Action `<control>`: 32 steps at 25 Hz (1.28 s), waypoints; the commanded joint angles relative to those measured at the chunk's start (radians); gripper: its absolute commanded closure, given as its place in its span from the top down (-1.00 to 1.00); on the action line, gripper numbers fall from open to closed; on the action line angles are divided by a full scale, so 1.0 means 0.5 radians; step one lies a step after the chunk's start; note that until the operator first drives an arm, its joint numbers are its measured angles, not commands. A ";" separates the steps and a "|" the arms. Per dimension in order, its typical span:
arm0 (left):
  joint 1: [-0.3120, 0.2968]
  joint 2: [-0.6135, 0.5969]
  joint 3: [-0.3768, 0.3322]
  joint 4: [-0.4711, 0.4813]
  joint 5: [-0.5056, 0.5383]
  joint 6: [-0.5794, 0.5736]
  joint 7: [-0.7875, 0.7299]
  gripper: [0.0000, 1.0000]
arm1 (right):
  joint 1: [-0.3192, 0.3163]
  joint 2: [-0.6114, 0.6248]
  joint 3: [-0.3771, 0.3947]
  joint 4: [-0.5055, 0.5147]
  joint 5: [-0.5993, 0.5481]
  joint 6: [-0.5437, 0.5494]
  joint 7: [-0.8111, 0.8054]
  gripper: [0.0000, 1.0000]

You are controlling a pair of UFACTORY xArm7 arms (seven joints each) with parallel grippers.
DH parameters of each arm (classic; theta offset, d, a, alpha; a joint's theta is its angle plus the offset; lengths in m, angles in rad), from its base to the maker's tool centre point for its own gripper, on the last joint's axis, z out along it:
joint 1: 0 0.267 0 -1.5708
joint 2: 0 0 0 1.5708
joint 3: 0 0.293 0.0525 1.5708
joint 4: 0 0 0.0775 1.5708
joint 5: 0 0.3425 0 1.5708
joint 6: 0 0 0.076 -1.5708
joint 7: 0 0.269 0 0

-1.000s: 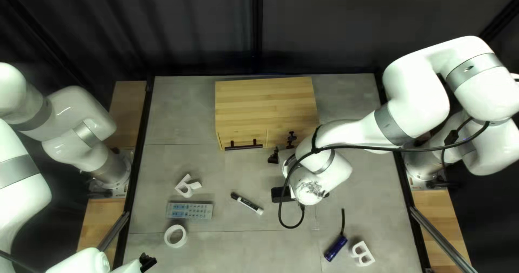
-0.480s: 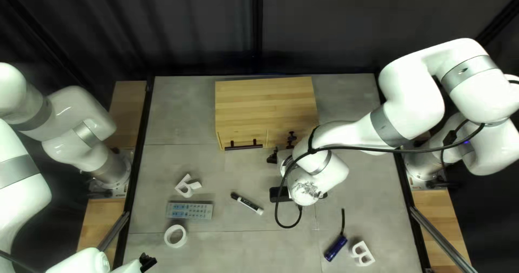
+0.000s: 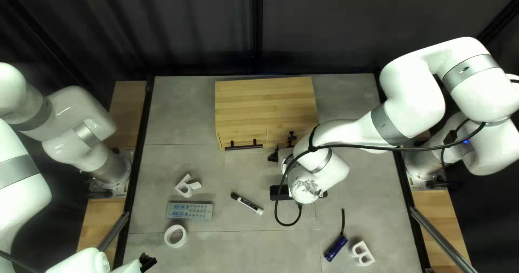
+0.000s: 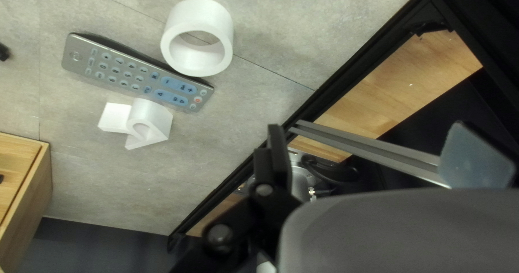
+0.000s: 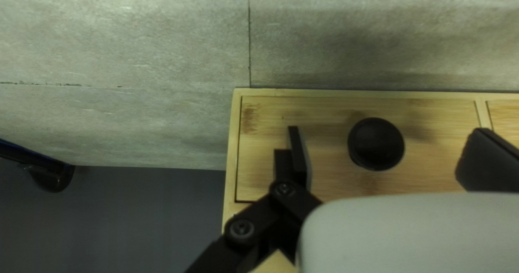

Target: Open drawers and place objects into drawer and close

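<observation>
Wooden cabinet (image 3: 265,108): standing toward the far side of the desk (image 3: 232,251), around the middle, with the front facing the near edge.
Left drawer: set in that front, looking closed, bearing a long dark bar handle (image 3: 243,146).
Right drawer (image 5: 335,110): looking flush within the cabinet's frame, fitted with a round black knob (image 5: 376,144).
Right gripper (image 3: 283,147): reaching to the right drawer, showing released jaws, spread wide to either side of the knob, apart from it.
Left gripper (image 3: 147,262): held at the near left of the top left view, well apart from the cabinet, with released jaws standing wide open.
Grey remote (image 3: 189,210): lying at the left of the desk, buttons up, some on blue patches.
White R-shaped block (image 3: 187,186): resting just beside the remote, on the side toward the cabinet.
White ring (image 3: 175,235): lying just beside the remote, on the side toward the near edge, hole facing up.
Marker (image 3: 247,203): lying slantwise between the remote and the right arm (image 3: 319,181), black at one end, with a white and black barrel.
Dark blue flashlight (image 3: 336,248): lying near the near edge, toward the right, with a black strap stretching toward the far side.
White B-shaped block (image 3: 362,253): resting to the right of the flashlight, just beside it.
Black cable (image 3: 400,149): running along the right arm, looping down beside the wrist.
</observation>
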 commanded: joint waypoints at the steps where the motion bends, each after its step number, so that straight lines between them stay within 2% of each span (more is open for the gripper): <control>1: 0.000 0.000 0.000 0.000 0.000 0.000 0.000 1.00 | 0.000 -0.001 -0.002 -0.009 -0.007 -0.004 0.006 0.81; 18: 0.000 0.000 0.000 0.000 0.000 0.000 0.000 1.00 | -0.002 0.014 -0.012 0.003 -0.025 -0.007 0.018 0.69; 20: 0.000 0.000 0.000 0.000 0.000 0.000 0.000 1.00 | -0.001 0.017 -0.013 0.007 -0.027 -0.003 0.019 0.29; 21: 0.000 0.000 0.000 0.000 0.000 0.000 0.000 1.00 | 0.000 0.018 -0.013 0.008 -0.028 -0.002 0.020 -0.32; 22: 0.000 0.000 0.000 0.000 0.000 0.000 0.000 1.00 | 0.000 0.019 -0.013 0.009 -0.029 -0.001 0.020 -0.80; 23: 0.000 0.000 0.000 0.000 0.000 0.000 0.000 1.00 | 0.002 0.021 -0.013 0.011 -0.029 0.001 0.021 -0.86; 32: 0.000 0.000 0.000 0.000 0.000 0.000 0.000 1.00 | 0.011 0.023 -0.009 0.014 -0.030 0.013 0.027 -0.85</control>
